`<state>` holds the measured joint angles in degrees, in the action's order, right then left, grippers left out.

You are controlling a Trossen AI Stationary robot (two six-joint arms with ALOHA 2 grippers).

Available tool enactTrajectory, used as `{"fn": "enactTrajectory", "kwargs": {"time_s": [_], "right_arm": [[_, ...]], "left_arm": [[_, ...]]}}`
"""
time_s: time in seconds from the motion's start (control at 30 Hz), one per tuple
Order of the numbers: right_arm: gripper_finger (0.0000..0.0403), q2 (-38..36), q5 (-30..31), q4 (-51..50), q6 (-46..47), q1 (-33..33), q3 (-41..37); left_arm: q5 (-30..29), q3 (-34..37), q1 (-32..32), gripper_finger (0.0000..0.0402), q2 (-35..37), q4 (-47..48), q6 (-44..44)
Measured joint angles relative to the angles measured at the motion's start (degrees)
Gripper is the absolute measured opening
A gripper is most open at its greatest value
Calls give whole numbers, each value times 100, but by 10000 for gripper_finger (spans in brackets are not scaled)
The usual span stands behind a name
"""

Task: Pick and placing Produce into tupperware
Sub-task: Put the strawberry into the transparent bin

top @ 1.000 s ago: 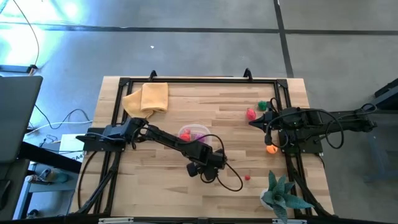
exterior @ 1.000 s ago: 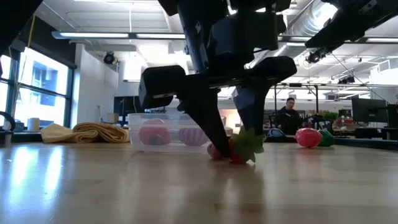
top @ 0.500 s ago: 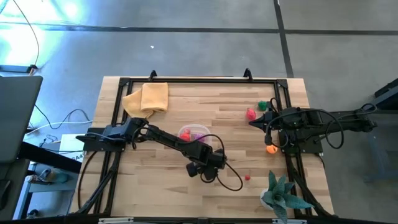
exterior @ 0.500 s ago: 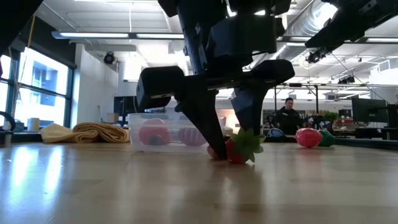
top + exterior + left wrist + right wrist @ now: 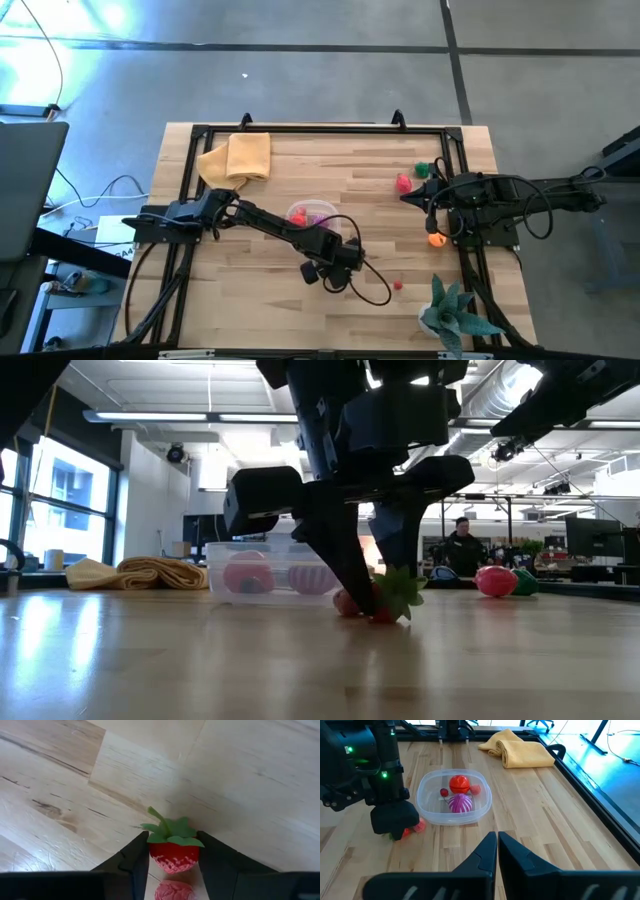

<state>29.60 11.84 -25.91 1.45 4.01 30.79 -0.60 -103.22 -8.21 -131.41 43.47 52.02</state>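
Note:
A red toy strawberry (image 5: 174,854) with green leaves lies on the wooden table near its middle front. My left gripper (image 5: 378,592) stands over it, pointing steeply down, shut on it. A pink produce piece (image 5: 175,891) lies on the table right beside the strawberry. Just behind it stands the clear tupperware (image 5: 312,213), holding a red tomato (image 5: 459,783), a purple piece (image 5: 459,803) and small red bits. My right gripper (image 5: 497,842) waits shut at the table's right side, with nothing in it. My left gripper pinches the strawberry's red body (image 5: 156,854) between its two fingers (image 5: 136,861), one on each side. The fingers come from above, slanting steeply down. The strawberry lies on the table, its leafy top (image 5: 402,592) sticking out sideways past the fingers.
A folded yellow cloth (image 5: 240,157) lies at the far left. Red (image 5: 403,183), green (image 5: 423,169) and orange (image 5: 435,239) produce lie near the right arm, and a small red piece (image 5: 397,285) at the near right. A teal potted plant (image 5: 450,312) stands at the near right corner.
My left gripper has stayed over the strawberry and its fingers have drawn together onto the fruit's sides. The strawberry remains on the table.

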Motion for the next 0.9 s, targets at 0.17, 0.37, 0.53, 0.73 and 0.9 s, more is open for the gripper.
{"fn": "enactTrajectory", "kwargs": {"time_s": [0.17,0.37,0.53,0.73,0.9], "right_arm": [[9,1,-2,0,0,0,0],[9,1,0,0,0,0,0],[9,-1,-1,2,0,1,0],[9,1,-1,-2,0,2,0],[9,1,0,0,0,0,0]], "left_arm": [[-10,0,-2,149,-2,1,1],[-260,0,-22,157,24,35,-1],[-586,-186,-94,158,102,315,-25],[-1036,-898,-161,158,116,1193,-175],[-1290,-1560,-112,159,125,2176,-515]]}}
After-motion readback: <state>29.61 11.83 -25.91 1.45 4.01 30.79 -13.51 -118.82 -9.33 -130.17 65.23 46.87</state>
